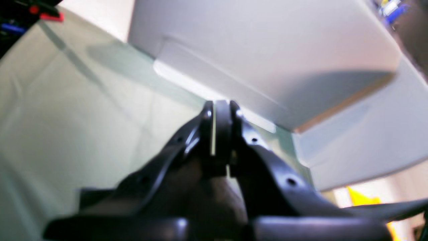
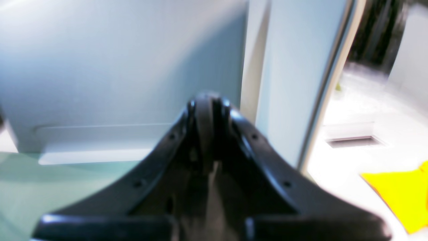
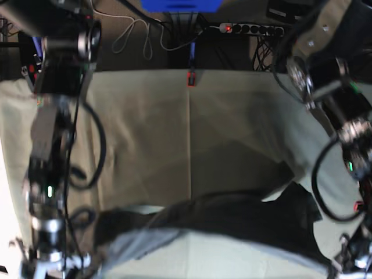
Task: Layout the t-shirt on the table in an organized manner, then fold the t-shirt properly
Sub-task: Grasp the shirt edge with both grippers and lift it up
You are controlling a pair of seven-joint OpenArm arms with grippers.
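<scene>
At 6 o'clock on the pale-green-clothed table (image 3: 151,145), the limp grey cotton t-shirt (image 3: 232,224) hangs, no writing legible; left gripper (image 1: 222,110) and right gripper (image 2: 208,103) clenched.

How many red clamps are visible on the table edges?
2: one red clamp at the middle of the table's far edge, another at its right edge. Others may be hidden behind the arms.

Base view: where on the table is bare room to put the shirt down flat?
The large pale green cloth-covered table is bare between the red clamp at the far edge and the soft grey t-shirt. The near edge is crowded: the shirt hangs there between both arms.
</scene>
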